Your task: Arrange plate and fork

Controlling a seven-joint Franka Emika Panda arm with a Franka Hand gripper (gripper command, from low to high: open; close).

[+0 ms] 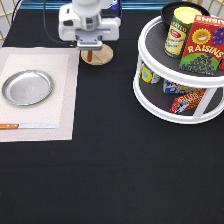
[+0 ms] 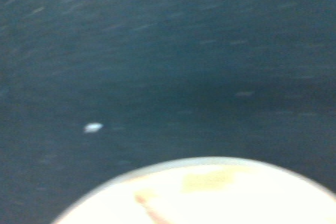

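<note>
The silver plate (image 1: pixel 27 87) lies on the pale placemat (image 1: pixel 60 65) at the exterior view's left. My gripper (image 1: pixel 90 48) hangs low at the top centre, right over the small tan wooden disc (image 1: pixel 101 55). A short brown piece, which looks like the fork's wooden handle (image 1: pixel 89 56), shows just under the gripper on the disc. The fork's tines are hidden. The wrist view shows the pale disc (image 2: pixel 202 195) close up with a thin brown line (image 2: pixel 146 205) across it, against the dark cloth.
A wooden-handled knife (image 1: pixel 27 126) lies along the placemat's bottom edge. A white two-tier turntable (image 1: pixel 150 95) at the right carries a raisins box (image 1: pixel 202 45), a can (image 1: pixel 177 32) and small packets. The tablecloth is black.
</note>
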